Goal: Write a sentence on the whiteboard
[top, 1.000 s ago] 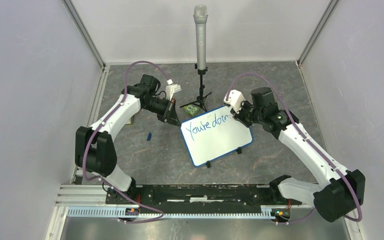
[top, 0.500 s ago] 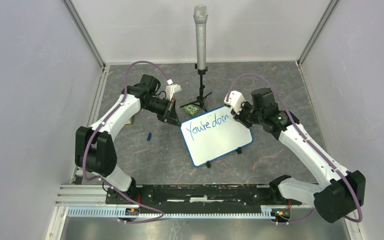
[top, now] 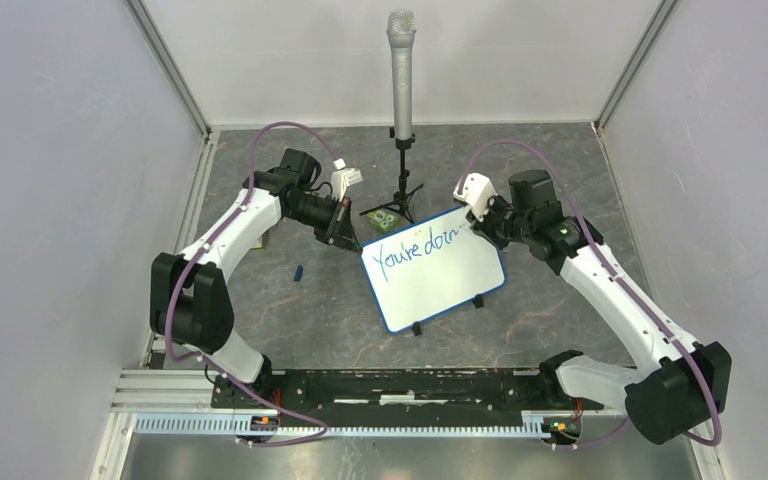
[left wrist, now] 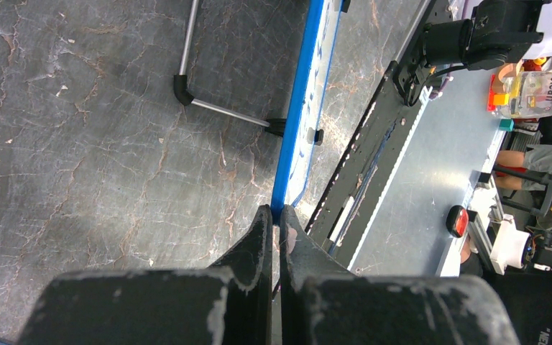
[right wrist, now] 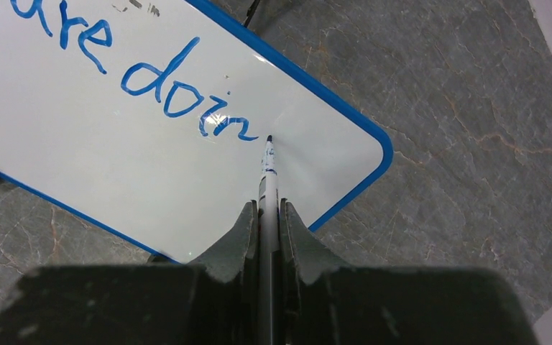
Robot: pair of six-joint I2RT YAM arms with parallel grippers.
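so the right gripper (right wrist: 268,210) has its fingers squeezed tight on a marker (right wrist: 268,169), tip a little off the whiteboard (right wrist: 115,187) just past "doin", the end of the sentence (right wrist: 180,97). left gripper (left wrist: 274,215) is pinched shut on the whiteboard's blue edge, at the corner where the writing starts.

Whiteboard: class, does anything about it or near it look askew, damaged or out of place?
The whiteboard lies turned at an angle to the table edge, so the writing slants uphill. A small blue object, perhaps a pen cap, lies loose on the table left of it. No damage shows.
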